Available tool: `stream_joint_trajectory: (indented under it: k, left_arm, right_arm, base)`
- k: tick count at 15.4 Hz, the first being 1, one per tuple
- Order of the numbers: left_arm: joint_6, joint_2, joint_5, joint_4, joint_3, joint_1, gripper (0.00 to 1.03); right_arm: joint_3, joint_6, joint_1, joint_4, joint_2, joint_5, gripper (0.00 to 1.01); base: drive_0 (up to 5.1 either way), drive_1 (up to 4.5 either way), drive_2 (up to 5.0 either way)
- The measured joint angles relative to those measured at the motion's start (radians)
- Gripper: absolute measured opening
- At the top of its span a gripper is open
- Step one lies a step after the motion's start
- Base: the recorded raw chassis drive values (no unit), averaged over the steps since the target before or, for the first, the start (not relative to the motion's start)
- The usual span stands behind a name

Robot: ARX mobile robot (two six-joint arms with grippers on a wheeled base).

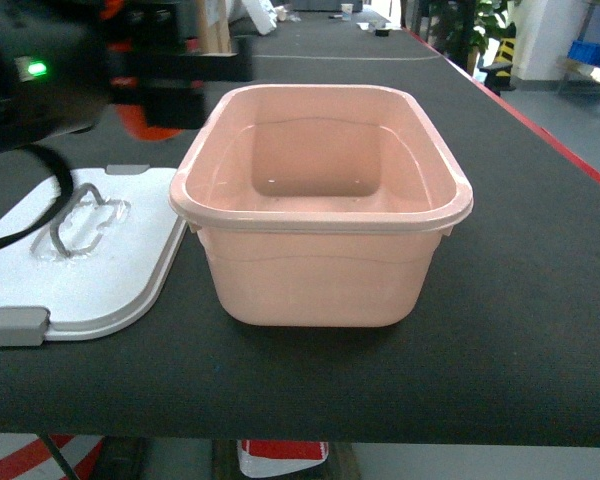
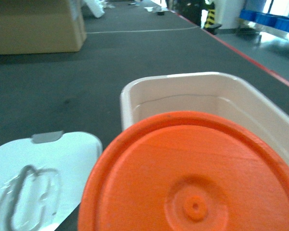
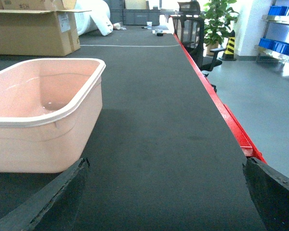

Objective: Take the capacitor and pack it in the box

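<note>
Got the capacitor (image 2: 192, 178) clamped in the left hand (image 1: 175, 85), going by how it hangs in mid-air right in front of the left wrist camera. Can't actually see the fingers around it, so calling that a judgement. Fills most of that view as a big orange disc with a little dimple in the middle. Shows up from the head camera only as a bit of orange-red under the blurry dark arm, just off the box's (image 1: 320, 222) far-left corner.

Moving high and beside the rim rather than over the opening, probably to clear the flared edge before swinging in. Nothing inside the box, so packing not yet done.

Lid (image 1: 110, 290) off and lying flat on the bench (image 1: 520, 300) just left of the box, touching or nearly touching its wall, handle side up. Makes sense: leaves the opening free and the lid close by for closing up.

Right hand (image 3: 164, 211) spread wide and holding nothing, only two dark fingertips poking into the bottom corners of its own view. Sitting low on the right of the box, out of the way. Brown carton (image 3: 33, 29) far back on the bench, not part of this.

Next up, probably: over the rim, lower, let go. Worth going low first, being round and likely to roll or bounce.
</note>
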Motion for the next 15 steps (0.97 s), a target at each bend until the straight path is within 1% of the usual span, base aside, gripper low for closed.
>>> stream_joint_trajectory:
  k: [1, 3, 4, 5, 7, 8, 9, 10, 13, 14, 15]
  left_arm:
    - [-0.005, 0.057, -0.005, 0.002, 0.064, -0.043, 0.43]
    - [-0.014, 0.134, -0.006, -0.003, 0.138, -0.086, 0.43]
    - [-0.02, 0.169, -0.003, -0.005, 0.164, -0.098, 0.43]
    - [-0.024, 0.225, 0.002, -0.016, 0.205, -0.117, 0.48]
    - [-0.024, 0.266, 0.002, -0.003, 0.226, -0.127, 0.66]
    - [-0.024, 0.269, 0.001, -0.002, 0.226, -0.123, 0.75]
    - [-0.024, 0.269, -0.001, 0.009, 0.226, -0.104, 0.87]
    - [-0.024, 0.257, 0.006, 0.022, 0.214, -0.064, 0.99]
    - [-0.028, 0.215, 0.033, 0.033, 0.169, 0.021, 0.97]
    - [-0.028, 0.179, 0.057, 0.046, 0.14, 0.097, 0.98]
    - [-0.027, 0.135, 0.095, 0.067, 0.117, 0.203, 0.98]
  right_arm:
    - [0.0, 0.0, 0.0, 0.0, 0.0, 0.0, 0.98]
    - [0.0, 0.0, 0.0, 0.0, 0.0, 0.0, 0.98]
    - [0.0, 0.0, 0.0, 0.0, 0.0, 0.0, 0.98]
    - [0.0, 0.0, 0.0, 0.0, 0.0, 0.0, 0.98]
    - [0.0, 0.0, 0.0, 0.0, 0.0, 0.0, 0.98]
    - [0.0, 0.0, 0.0, 0.0, 0.0, 0.0, 0.98]
    - [0.0, 0.0, 0.0, 0.0, 0.0, 0.0, 0.98]
    - [0.0, 0.0, 0.0, 0.0, 0.0, 0.0, 0.98]
    - [0.0, 0.0, 0.0, 0.0, 0.0, 0.0, 0.98]
    - [0.0, 0.0, 0.0, 0.0, 0.0, 0.0, 0.98]
    - [0.0, 0.0, 0.0, 0.0, 0.0, 0.0, 0.98]
  base:
    - [0.0, 0.0, 0.0]
    - [0.0, 0.0, 0.0]
    - [0.0, 0.0, 0.0]
    - [0.0, 0.0, 0.0]
    - [0.0, 0.0, 0.0]
    - [0.0, 0.0, 0.0]
    - [0.0, 0.0, 0.0]
    - [0.0, 0.0, 0.0]
    - [0.0, 0.0, 0.0]
    - [0.0, 0.0, 0.0]
    - [0.0, 0.0, 0.0]
